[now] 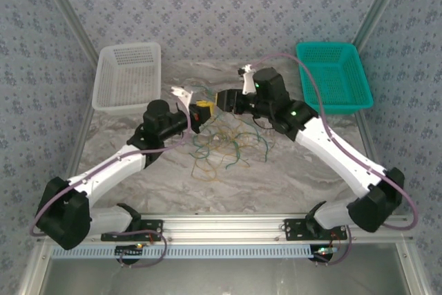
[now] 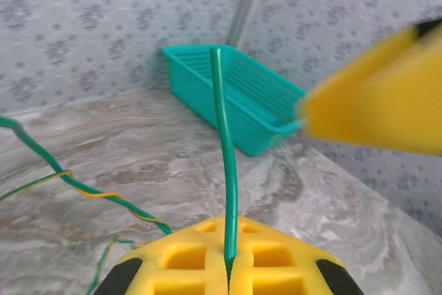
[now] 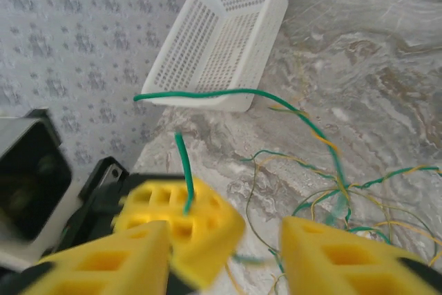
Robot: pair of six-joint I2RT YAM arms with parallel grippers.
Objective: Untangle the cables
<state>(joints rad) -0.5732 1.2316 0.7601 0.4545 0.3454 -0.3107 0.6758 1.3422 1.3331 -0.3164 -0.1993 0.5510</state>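
The left gripper [image 2: 228, 271] had its yellow pads pressed together and pinched one green cable [image 2: 225, 150] between them. In the left wrist view this cable rose from the seam of the pads toward 12 o'clock with a slight bend. Behind it stood the teal basket [image 2: 238, 105] on the tabletop [image 2: 138, 143]. At 3 o'clock a blurred yellow finger of the other arm came into the picture. At 9 o'clock a green strand and a yellow one, twisted around each other, ran across the marbled surface.

The right gripper [image 3: 224, 240] was spread, with its two yellow fingers well apart. In the right wrist view the closed pads of the left gripper were just in front of the gap, a little toward 9 o'clock, and the green cable stood up from them. I could not tell whether the two grippers touched. Another green strand arched over toward 3 o'clock and came down into the heap. Whether it was the same cable was not clear.

From above, the two grippers met tip to tip over the middle of the tabletop. The cables [image 1: 221, 144] lay in a loose heap of green and yellow loops just at 6 o'clock from them. The white basket [image 1: 129, 77] stood at 11 o'clock and the teal basket at 1 o'clock, both well apart from the heap.
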